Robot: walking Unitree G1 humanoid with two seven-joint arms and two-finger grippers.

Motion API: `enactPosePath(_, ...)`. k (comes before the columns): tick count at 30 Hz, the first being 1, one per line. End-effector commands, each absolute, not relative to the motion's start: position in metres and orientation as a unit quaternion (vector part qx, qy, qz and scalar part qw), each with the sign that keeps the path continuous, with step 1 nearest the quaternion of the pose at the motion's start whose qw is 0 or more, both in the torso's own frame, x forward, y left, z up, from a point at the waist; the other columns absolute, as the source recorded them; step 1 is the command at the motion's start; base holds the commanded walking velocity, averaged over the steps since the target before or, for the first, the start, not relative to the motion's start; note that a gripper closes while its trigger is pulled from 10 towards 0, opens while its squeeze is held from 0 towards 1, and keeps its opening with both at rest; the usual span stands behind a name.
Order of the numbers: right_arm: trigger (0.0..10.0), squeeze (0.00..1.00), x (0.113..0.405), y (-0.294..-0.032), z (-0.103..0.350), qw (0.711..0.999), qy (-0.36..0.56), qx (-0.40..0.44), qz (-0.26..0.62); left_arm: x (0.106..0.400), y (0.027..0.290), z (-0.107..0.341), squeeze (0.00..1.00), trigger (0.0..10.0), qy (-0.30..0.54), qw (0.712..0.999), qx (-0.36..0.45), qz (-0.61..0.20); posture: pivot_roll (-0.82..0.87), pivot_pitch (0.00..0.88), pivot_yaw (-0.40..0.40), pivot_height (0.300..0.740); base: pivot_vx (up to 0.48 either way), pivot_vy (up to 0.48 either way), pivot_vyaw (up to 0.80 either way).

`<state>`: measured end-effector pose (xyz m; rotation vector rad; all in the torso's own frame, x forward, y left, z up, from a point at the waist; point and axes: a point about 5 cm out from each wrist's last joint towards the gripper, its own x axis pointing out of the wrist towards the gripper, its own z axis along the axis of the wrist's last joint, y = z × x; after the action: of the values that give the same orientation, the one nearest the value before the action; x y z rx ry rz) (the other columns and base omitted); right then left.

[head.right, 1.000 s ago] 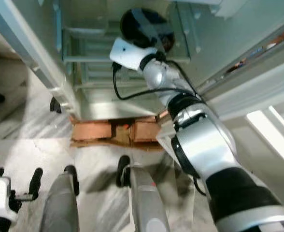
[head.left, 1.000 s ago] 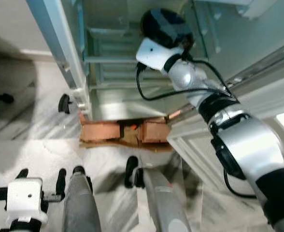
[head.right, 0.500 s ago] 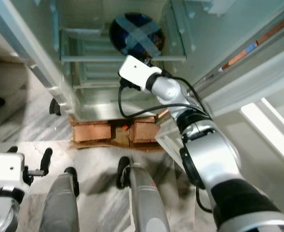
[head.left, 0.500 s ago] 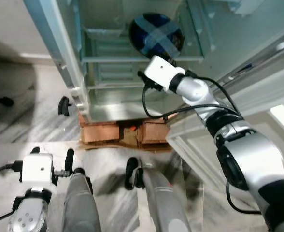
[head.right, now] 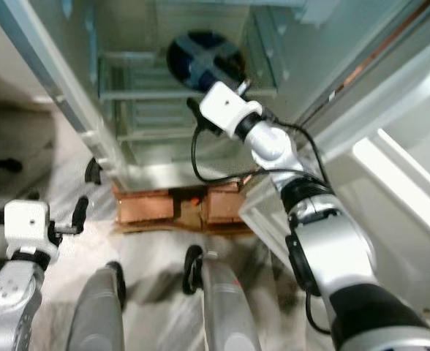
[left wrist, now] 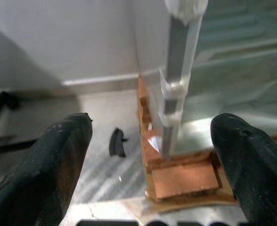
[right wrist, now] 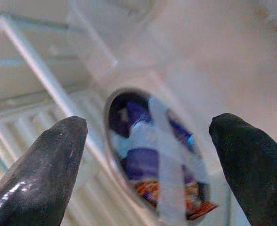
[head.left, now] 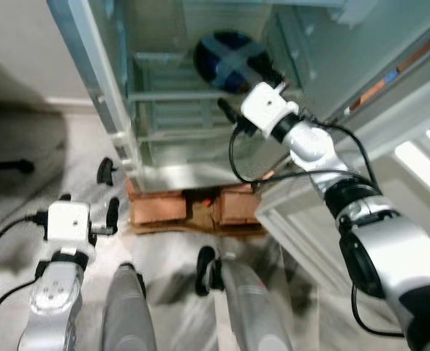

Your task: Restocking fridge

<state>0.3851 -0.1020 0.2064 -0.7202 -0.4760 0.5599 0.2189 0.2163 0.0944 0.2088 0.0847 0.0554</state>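
Your right gripper (right wrist: 148,141) has backed off the bowl (head.left: 229,60), fingers spread empty, leaving it shelved; left gripper (left wrist: 152,155) idles open.

Fridge (head.left: 200,88) interior: pale, smooth, glossy plastic walls; shelves clear and glass-like with light plastic edging. Round container (head.left: 231,61), upper centre of the head view: dark, glossy, crossed by pale matt tape strips. Right gripper (right wrist: 150,155) fingers (right wrist: 39,174): black, smooth, faint sheen. Arm shells: silver, polished. Base blocks (head.left: 193,208) under the fridge: reddish-brown, matt, rough like brick. Floor (head.left: 47,168): grey-veined, polished, marble-like stone.
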Motion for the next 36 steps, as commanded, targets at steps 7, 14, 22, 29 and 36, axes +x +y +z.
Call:
enactPosePath(7, 10.0, 0.0, 0.356, -0.106, 0.16, 0.883, -0.203, -0.279, 0.317, 0.223, 0.215, 0.081, 0.0, 10.0, 0.059, 0.992, 0.11, 0.031, 0.16, 0.161, -0.095, 0.74, 0.0, 0.0, 0.0)
enactPosePath(14, 10.0, 0.0, 0.323, -0.136, 0.122, 0.951, -0.135, -0.185, 0.21, 0.24, 0.194, 0.07, 0.0, 10.0, 0.06, 0.993, 0.094, 0.032, 0.11, 0.091, -0.103, 0.74, 0.0, 0.0, 0.0)
enactPosePath(22, 10.0, 0.0, 0.295, -0.14, 0.088, 0.981, -0.063, -0.109, 0.148, 0.247, 0.181, 0.064, 0.0, 10.0, 0.063, 0.992, 0.109, -0.005, 0.09, 0.051, -0.085, 0.74, -0.172, 0.0, 0.0)
enactPosePath(29, 10.0, 0.0, 0.287, -0.135, 0.082, 0.985, -0.009, -0.088, 0.149, 0.256, 0.176, 0.063, 0.0, 10.0, 0.054, 0.989, 0.133, -0.029, 0.09, 0.033, -0.079, 0.74, -0.328, -0.175, 0.0)
enactPosePath(36, 10.0, 0.0, 0.285, -0.14, 0.068, 0.994, 0.036, -0.002, 0.102, 0.255, 0.169, 0.054, 0.0, 10.0, 0.061, 0.985, 0.145, -0.065, 0.09, 0.005, -0.041, 0.74, -0.367, -0.165, 0.0)
